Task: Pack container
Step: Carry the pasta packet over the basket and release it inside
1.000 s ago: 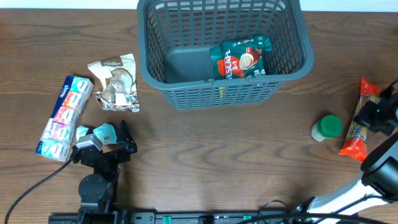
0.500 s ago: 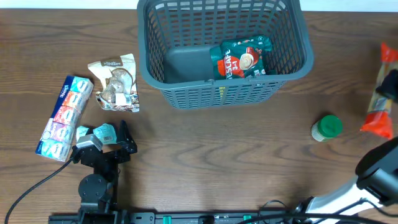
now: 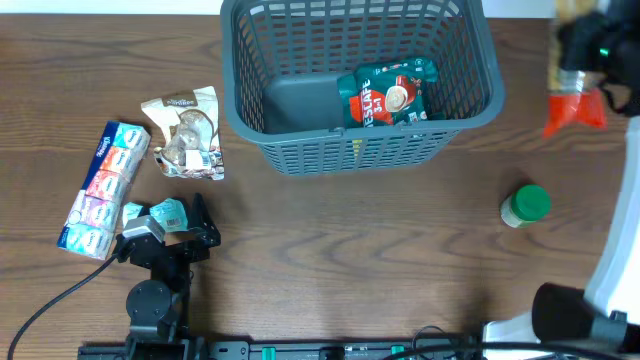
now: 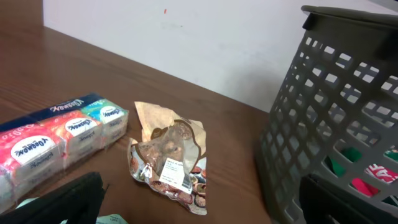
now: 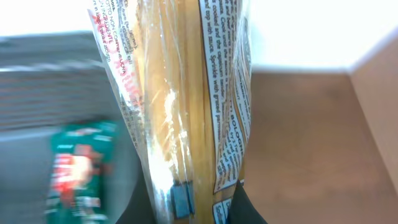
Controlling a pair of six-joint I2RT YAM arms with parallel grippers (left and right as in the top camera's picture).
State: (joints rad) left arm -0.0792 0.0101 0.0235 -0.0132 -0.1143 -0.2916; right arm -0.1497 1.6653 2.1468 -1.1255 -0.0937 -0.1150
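Observation:
The container (image 3: 360, 140), a dark grey slotted basket, stands at the back centre of the table with a green coffee packet (image 3: 388, 93) lying inside. My right gripper (image 3: 590, 45) hovers just right of the basket's far corner, shut on a long pasta packet (image 3: 572, 105) with an orange-red end. The right wrist view is filled by that pasta packet (image 5: 180, 93), pinched between my right gripper's (image 5: 186, 208) fingers, with the basket (image 5: 37, 87) blurred to its left. At the front left my left gripper (image 3: 175, 215) rests open and empty, and the left wrist view shows the left gripper (image 4: 199, 208) with its jaws wide apart.
A clear snack bag (image 3: 185, 132) and a multicolour tissue pack (image 3: 103, 185) lie left of the basket, just ahead of the left gripper. A small jar with a green lid (image 3: 526, 206) stands on the right side of the wooden table.
My right gripper has lifted the pasta packet from the table's right edge and carried it toward the back, beside the basket's right rim. The left arm has stayed still.

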